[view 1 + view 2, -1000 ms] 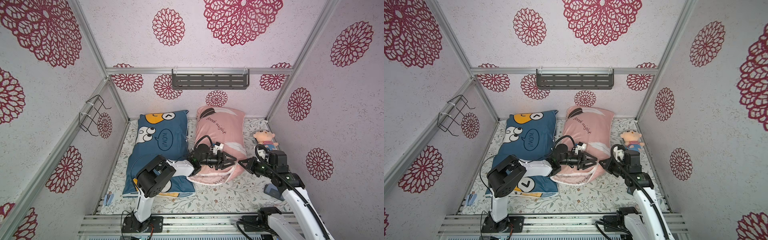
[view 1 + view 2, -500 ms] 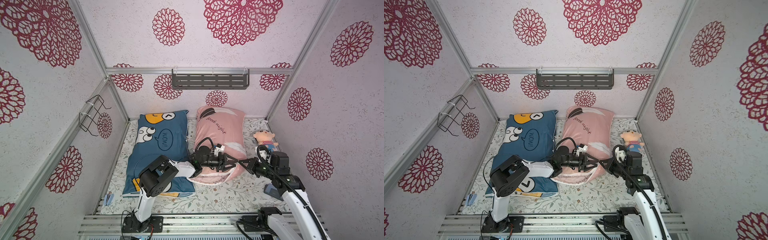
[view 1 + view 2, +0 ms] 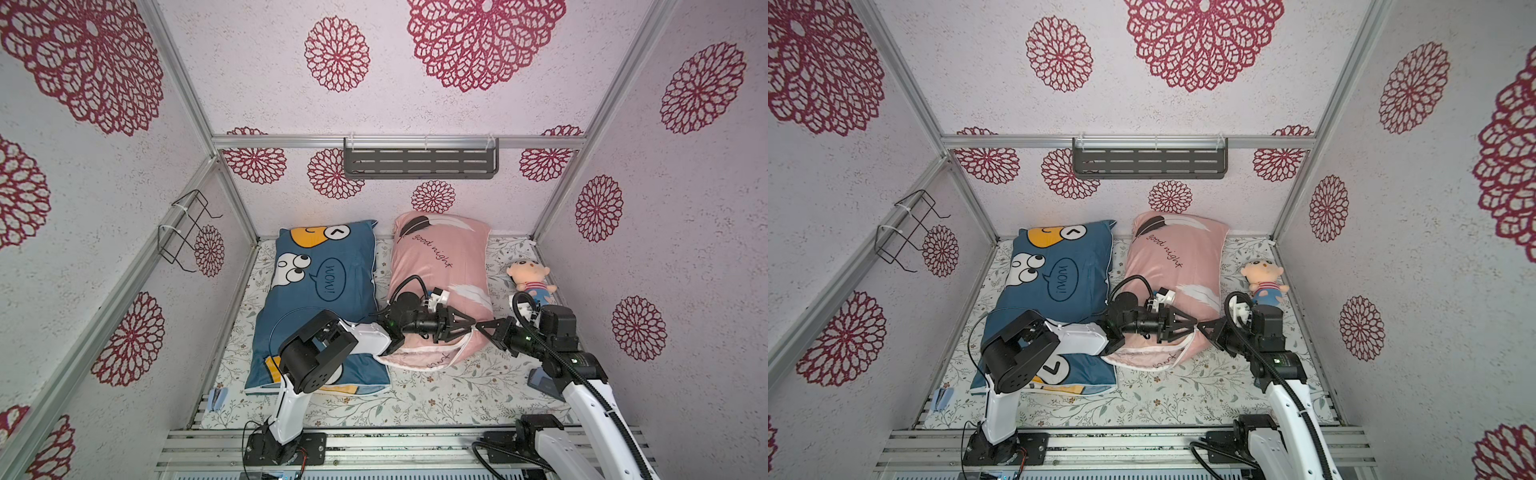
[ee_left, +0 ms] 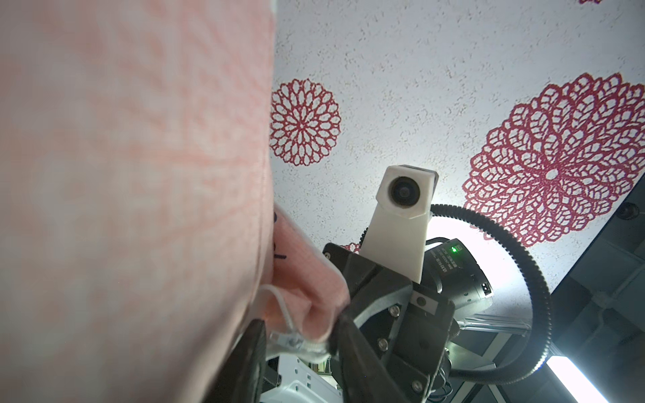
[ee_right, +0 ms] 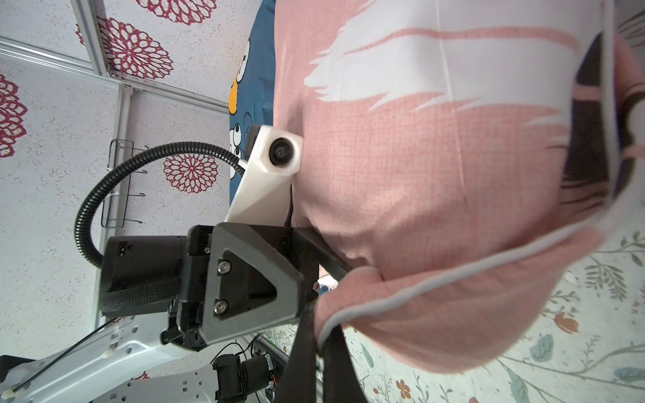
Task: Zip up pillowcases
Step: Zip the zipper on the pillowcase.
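Two stuffed pillowcases lie just beside each other, lengthwise. The blue pillowcase (image 3: 353, 266), printed with cartoon faces (plus a "WOW!" speech bubble), lies flat. The pink pillowcase (image 3: 440, 257), scripted "good night", gapes open along its white-edged near end.

surface (image 3: 436, 395): flat, spread with a pale cloth printed with leaves and flowers; my two bases stand on the metal rails (image 3: 395, 444) along its near edge.
blue pillow (image 3: 324, 291): lies lengthwise on the left half, reaching the far edge.
pink pillow (image 3: 440, 257): just beside it on the right, a narrow strip of cloth between them.
doll (image 3: 530, 278): on its back, by the right edge.
small blue and white thing (image 3: 216, 399): at the near left corner.
dark blue thing (image 3: 542, 380): by the right edge, partly hidden behind my right arm.
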Controlling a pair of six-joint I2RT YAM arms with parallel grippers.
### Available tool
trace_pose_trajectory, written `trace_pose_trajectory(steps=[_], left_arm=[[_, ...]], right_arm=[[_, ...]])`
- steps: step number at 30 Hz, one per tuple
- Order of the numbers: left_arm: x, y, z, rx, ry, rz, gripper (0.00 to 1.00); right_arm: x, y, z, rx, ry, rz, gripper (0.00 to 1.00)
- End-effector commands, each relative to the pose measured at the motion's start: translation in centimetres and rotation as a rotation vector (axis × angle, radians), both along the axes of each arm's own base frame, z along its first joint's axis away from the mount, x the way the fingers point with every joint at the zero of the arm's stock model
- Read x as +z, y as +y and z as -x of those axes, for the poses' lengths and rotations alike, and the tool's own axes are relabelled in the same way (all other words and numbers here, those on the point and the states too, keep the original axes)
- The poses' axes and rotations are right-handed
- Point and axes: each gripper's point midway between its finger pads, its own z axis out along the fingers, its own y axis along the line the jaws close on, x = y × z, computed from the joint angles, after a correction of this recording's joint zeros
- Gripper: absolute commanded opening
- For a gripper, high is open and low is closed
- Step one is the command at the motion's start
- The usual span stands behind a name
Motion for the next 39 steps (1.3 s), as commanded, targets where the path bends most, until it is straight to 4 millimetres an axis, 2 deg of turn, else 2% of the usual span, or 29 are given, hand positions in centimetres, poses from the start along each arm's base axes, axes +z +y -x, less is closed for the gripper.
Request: trace_pose_trajectory(steps=[1,6,22,31,35,39], left_arm=[[-0.1,-0.2,-0.3,0.008,0.015,0.01,0.37],[-0.4,-0.1,-0.4,0.013,0.022,0.005,0.35],[-1.1,-0.7,-0.3,0.007,0.039,0.006,0.37],[-1.6,-1.2,-0.2,-0.005,0.053,-0.003,0.47],[-1.2,-1.4,-0.2,-0.004,0.044,0.006,0.48],[-1.1,-1.1,-0.3,0.005,0.041,0.003,0.42]], right_arm=[[0.3,-0.4,0.2,0.007,-0.021,0.03,0.0],[0.4,-1.0,0.3,-0.005,-0.019,0.041,0.0],[0.5,-0.6,0.2,0.006,-0.027,0.009,0.0],[1.8,-0.1,-0.1,0.023,-0.06,-0.034,0.0],[0.9,-0.1,0.0,0.025,-0.039,-0.033,0.0],[0.0,-0.3,0.3,0.019,-0.017,-0.012,0.0]])
